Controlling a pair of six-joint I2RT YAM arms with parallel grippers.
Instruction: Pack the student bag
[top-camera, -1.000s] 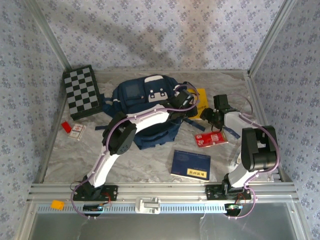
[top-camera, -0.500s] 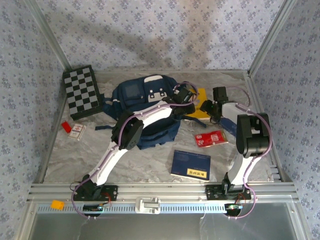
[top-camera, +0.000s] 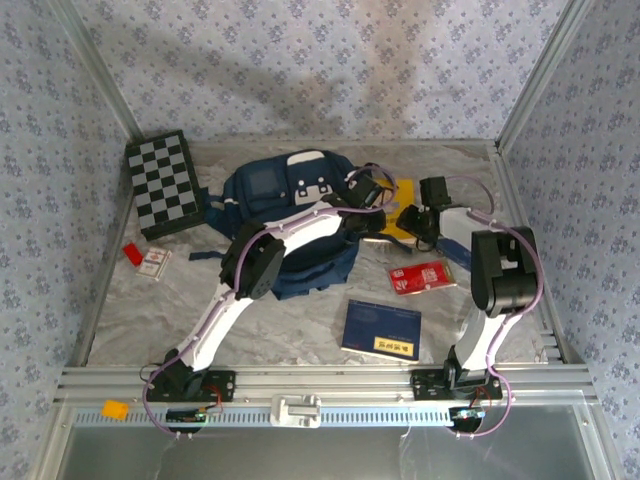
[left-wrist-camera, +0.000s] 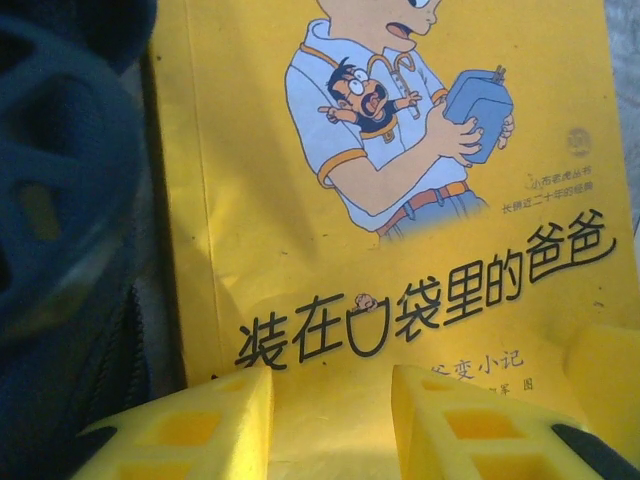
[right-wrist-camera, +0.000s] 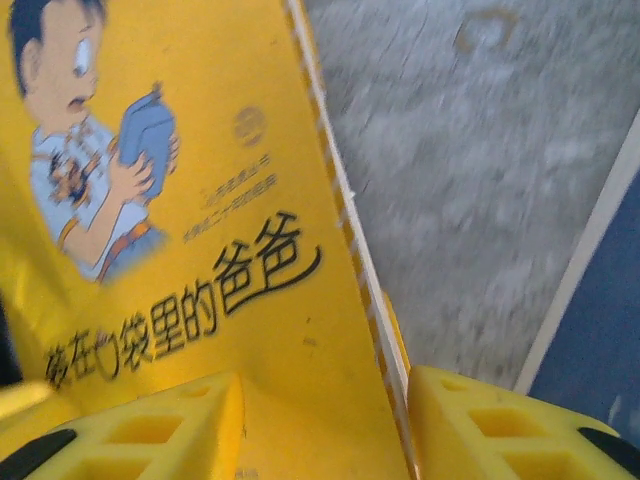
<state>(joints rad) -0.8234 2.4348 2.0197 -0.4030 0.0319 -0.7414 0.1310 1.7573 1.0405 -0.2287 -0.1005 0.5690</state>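
Your step in hand looks like getting the yellow picture book (top-camera: 403, 192) into the student bag (top-camera: 300, 190), which lies flat on the marbled table (top-camera: 290, 325) at mid-back, just left of the book and touching its left edge. Both grippers meet at that book. Your left gripper (top-camera: 385, 205) reaches across the bag and hangs over the cover with its yellow fingers (left-wrist-camera: 190, 425) spread apart and gripping nothing; the left wrist view has the book (left-wrist-camera: 400, 150) under the fingers and the dark fabric of the bag (left-wrist-camera: 60, 300) at the left. Your right gripper (top-camera: 415, 222) is also spread, but the right wrist view shows the book's (right-wrist-camera: 200, 250) page edge running up between its fingers (right-wrist-camera: 510, 430), so this is probably the side to pinch from. Close the right gripper squarely on that edge, deep enough that the thin cover does not peel away, and lift only slightly. Use the left gripper to hold the bag's opening wide, not to press on the cover. I cannot tell from these views where the zip mouth sits, so confirm it before sliding. The red packet (top-camera: 422, 276), the dark blue book (top-camera: 381, 328) and the checkerboard (top-camera: 165, 185) wait on the table.
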